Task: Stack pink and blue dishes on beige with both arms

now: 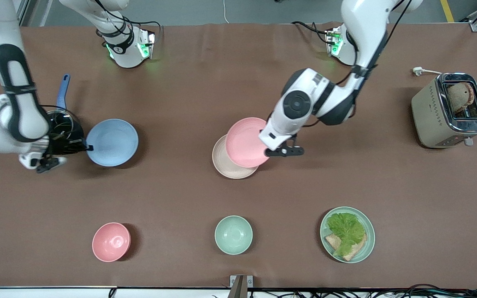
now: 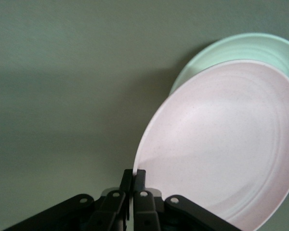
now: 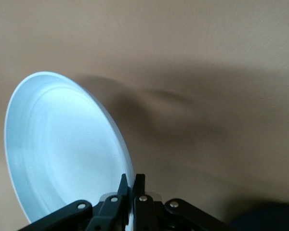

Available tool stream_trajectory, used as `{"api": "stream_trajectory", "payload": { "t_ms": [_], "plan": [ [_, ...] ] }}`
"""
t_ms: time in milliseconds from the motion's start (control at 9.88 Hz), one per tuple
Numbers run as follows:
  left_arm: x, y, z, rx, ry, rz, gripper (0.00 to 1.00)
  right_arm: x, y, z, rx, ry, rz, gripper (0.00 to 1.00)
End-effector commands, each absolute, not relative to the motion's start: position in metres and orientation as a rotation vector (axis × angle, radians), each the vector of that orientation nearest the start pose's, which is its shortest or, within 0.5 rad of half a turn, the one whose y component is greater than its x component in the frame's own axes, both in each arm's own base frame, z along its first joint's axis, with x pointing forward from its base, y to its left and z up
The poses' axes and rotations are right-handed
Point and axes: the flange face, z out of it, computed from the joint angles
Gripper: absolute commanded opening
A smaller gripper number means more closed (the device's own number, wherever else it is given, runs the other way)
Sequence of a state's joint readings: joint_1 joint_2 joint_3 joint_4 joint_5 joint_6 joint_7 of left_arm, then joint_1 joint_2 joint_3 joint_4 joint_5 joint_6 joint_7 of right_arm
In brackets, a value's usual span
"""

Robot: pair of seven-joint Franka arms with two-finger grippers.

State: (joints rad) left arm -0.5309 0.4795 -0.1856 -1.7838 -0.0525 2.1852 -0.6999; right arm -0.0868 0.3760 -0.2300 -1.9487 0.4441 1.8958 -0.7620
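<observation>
Pink plate (image 1: pixel 244 142) matte, over beige plate (image 1: pixel 227 163)

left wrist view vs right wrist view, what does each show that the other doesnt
Only the left wrist view shows the pink plate, its rim pinched in the left pincer, held over the beige plate, which peeks out under it with a greenish cast.

Only the right wrist view shows the blue plate, its rim pinched in the right pincer, tilted above its own shadow.

Both share the bare table and a shut black pincer gripping a plate by the rim.
</observation>
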Motion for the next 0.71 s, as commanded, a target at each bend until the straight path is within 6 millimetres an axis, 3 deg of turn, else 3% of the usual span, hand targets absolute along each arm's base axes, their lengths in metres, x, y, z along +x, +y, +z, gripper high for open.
{"api": "stream_trajectory", "payload": {
  "t_ms": [0,203,304,405,506,608],
  "plan": [
    [0.493,-0.425,0.242,-3.185,-0.061,0.173,0.02,0.582,-0.146,0.359,-2.661,-0.21,0.345,0.0],
    [0.5,-0.43,0.235,-3.193,-0.052,0.148,0.06,0.6,-0.123,0.421,-2.672,-0.102,0.407,0.0],
    [0.503,-0.43,0.231,-3.191,-0.053,0.148,0.24,0.608,-0.097,0.434,-2.69,-0.031,0.431,0.0],
    [0.506,-0.427,0.231,-3.191,-0.07,0.145,0.69,0.611,-0.063,0.448,-2.702,0.018,0.436,0.0],
    [0.521,-0.423,0.248,-3.21,-0.091,0.099,1.0,0.614,-0.027,0.451,-2.708,0.051,0.456,0.0],
    [0.549,-0.409,0.281,-3.237,-0.135,0.03,1.0,0.616,0.007,0.452,-2.72,0.101,0.465,0.0]
  ]
}}
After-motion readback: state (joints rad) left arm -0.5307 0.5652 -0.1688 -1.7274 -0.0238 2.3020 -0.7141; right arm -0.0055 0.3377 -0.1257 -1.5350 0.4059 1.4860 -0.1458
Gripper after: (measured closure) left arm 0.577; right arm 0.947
